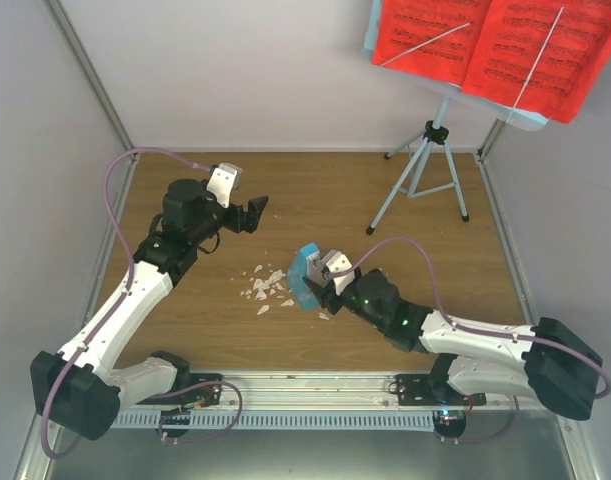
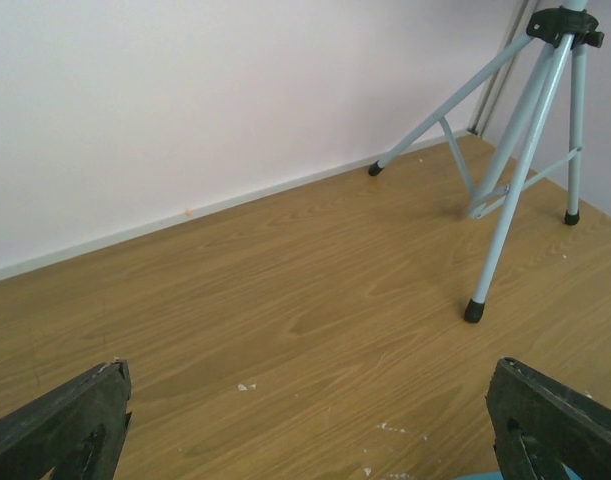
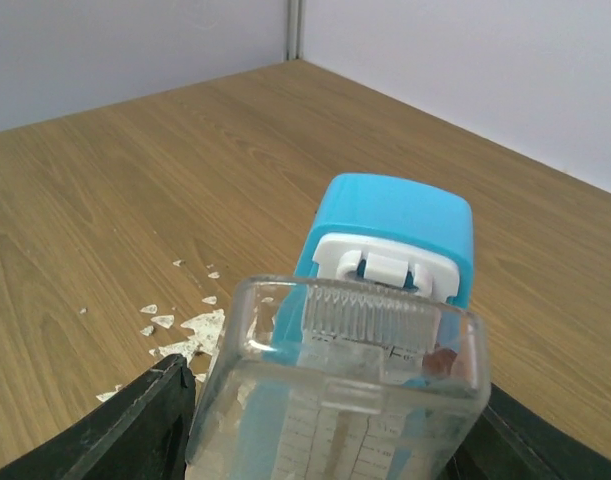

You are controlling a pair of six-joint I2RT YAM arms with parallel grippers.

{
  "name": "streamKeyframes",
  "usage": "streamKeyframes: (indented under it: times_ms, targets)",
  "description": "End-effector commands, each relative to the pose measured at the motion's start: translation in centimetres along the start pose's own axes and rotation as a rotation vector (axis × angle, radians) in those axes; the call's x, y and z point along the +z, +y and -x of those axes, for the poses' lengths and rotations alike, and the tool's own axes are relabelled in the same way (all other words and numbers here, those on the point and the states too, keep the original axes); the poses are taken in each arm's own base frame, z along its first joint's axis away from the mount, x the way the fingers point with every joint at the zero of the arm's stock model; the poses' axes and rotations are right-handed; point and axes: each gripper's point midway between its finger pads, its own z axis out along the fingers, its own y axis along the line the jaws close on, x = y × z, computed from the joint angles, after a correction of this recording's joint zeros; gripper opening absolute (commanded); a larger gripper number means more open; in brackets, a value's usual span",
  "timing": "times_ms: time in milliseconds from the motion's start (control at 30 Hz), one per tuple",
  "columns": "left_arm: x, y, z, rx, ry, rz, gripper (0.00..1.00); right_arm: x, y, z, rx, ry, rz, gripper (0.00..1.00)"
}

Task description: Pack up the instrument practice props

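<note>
Clamps clear plastic container with blue and white lid in right gripper (image 1: 327, 268); spreads left gripper (image 1: 255, 212) wide, empty. Calls for firm, level lift clear of white scraps (image 1: 265, 285).

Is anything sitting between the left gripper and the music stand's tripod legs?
Nothing visible. Between the open left gripper and the music stand's legs lies only bare table, apart from a few tiny white scraps lying flat near the gripper.

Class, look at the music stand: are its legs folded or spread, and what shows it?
Spread. The music stand has three legs splayed from its black hub, feet apart on the table.
</note>
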Motion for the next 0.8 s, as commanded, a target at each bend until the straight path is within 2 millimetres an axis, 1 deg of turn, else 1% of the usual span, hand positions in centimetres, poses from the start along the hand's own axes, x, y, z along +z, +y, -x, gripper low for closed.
streamKeyframes:
  times_ms: [0, 633, 767]
  targets:
    - [-0.06, 0.41, 1.18, 0.024, -0.054, 0.019, 0.97, 0.32, -0.32, 0.58, -0.01, -0.03, -0.023, 0.6]
    - [-0.11, 0.3, 1.08, 0.022, -0.052, 0.014, 0.97, 0.28, -1.23, 0.2, -0.008, -0.04, -0.075, 0.6]
    - [-0.11, 0.31, 1.07, 0.023, -0.052, 0.015, 0.97, 0.41, -1.06, 0.04, 0.0, -0.041, -0.064, 0.6]
